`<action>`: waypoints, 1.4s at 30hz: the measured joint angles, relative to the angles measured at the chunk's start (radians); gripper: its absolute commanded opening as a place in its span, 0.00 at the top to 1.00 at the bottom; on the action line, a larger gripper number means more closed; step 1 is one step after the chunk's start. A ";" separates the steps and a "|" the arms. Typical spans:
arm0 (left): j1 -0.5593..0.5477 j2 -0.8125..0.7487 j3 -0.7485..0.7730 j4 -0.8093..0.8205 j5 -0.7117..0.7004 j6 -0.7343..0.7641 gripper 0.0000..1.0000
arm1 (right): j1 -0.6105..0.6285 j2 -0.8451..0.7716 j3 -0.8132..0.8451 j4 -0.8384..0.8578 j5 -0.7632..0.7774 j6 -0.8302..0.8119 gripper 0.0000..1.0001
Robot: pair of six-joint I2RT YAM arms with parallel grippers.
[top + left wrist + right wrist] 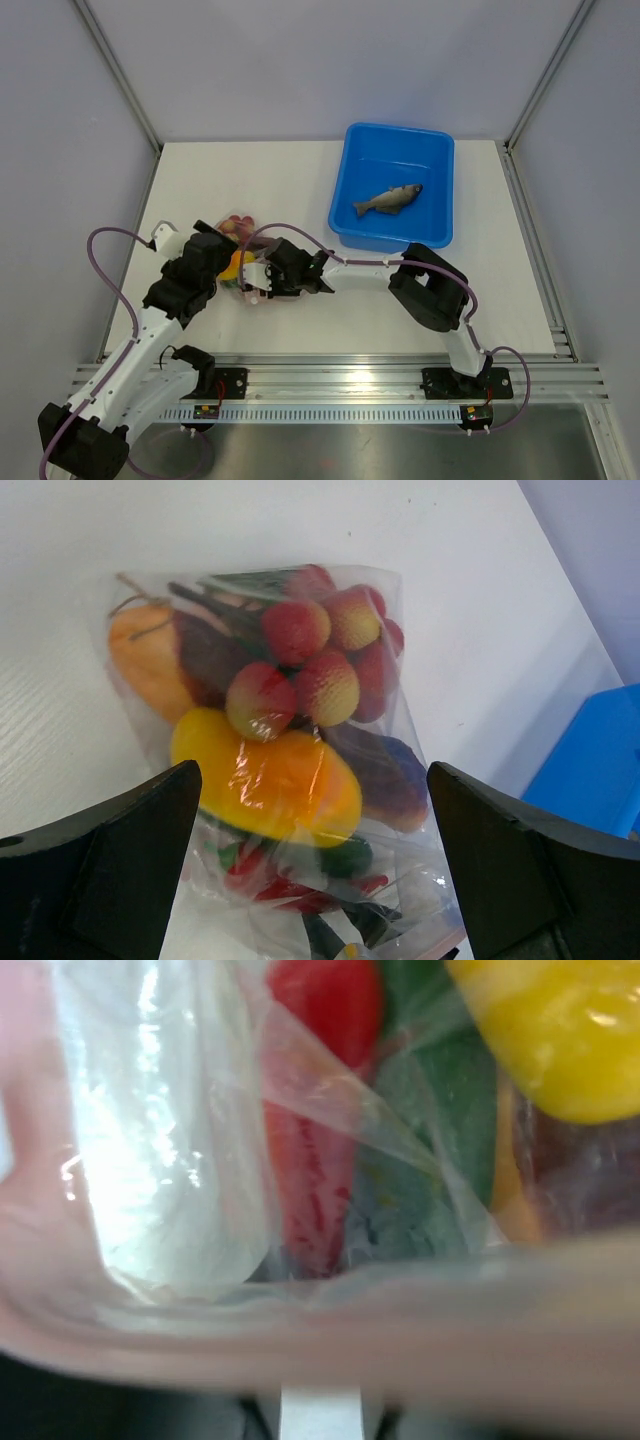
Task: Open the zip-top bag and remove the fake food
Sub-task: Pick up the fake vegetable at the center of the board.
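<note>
Zip-top bag (300, 730) lies at the table's (200, 170) 9 o'clock, fake food (265, 780) packed inside; one grey fish (388, 200) sits in the blue tub (400, 240) at 1 o'clock. Left gripper (312, 790) hovers well above the bag, jaws wide apart. Right gripper (258, 283) is at the zipper strip (300, 1310); whether clamped cannot be told. Step judged: seizing the mouth. Next: opposing hold, then pull.
</note>
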State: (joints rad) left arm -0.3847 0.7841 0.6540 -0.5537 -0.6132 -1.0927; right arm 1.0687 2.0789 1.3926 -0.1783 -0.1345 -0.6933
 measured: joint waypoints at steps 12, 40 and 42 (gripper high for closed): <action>0.000 -0.005 0.000 0.000 -0.001 0.000 0.01 | 0.002 -0.032 -0.031 -0.011 0.010 0.035 0.91; 0.008 -0.003 -0.003 0.002 -0.008 -0.003 0.01 | 0.003 -0.092 0.176 -0.315 0.048 0.257 0.97; 0.010 -0.003 -0.004 0.006 -0.011 -0.005 0.01 | 0.003 -0.060 0.216 -0.343 0.066 0.269 0.98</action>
State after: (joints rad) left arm -0.3744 0.7815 0.6498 -0.5480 -0.6239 -1.0973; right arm 1.0718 2.0186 1.6081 -0.5217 -0.0685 -0.4244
